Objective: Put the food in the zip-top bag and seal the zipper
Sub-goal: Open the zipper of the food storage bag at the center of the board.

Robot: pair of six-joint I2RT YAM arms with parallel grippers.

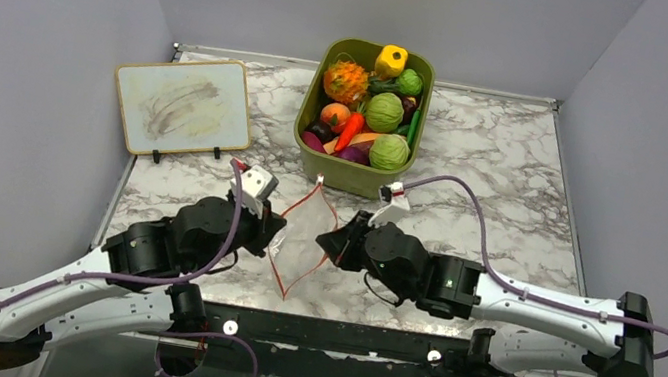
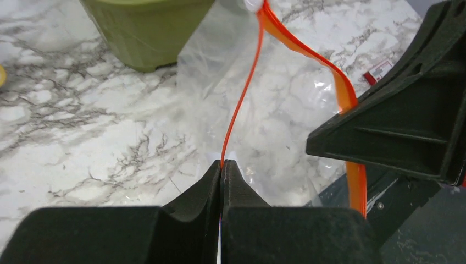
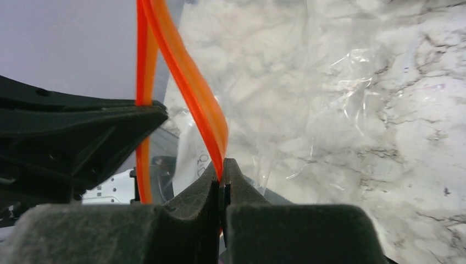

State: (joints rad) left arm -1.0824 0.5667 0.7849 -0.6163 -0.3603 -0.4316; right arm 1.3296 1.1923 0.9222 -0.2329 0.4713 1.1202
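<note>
Grey walls surround a marble bench [image 1: 514, 177]. The left gripper [image 2: 221, 165] and right gripper [image 3: 222, 170], each pinched tight on opposite sides of the orange zipper [image 2: 242, 93], hold the clear bag [image 1: 301, 244] spread near the front edge. The food [image 1: 384, 113] fills a green bin [image 1: 342, 176] just behind.
</note>
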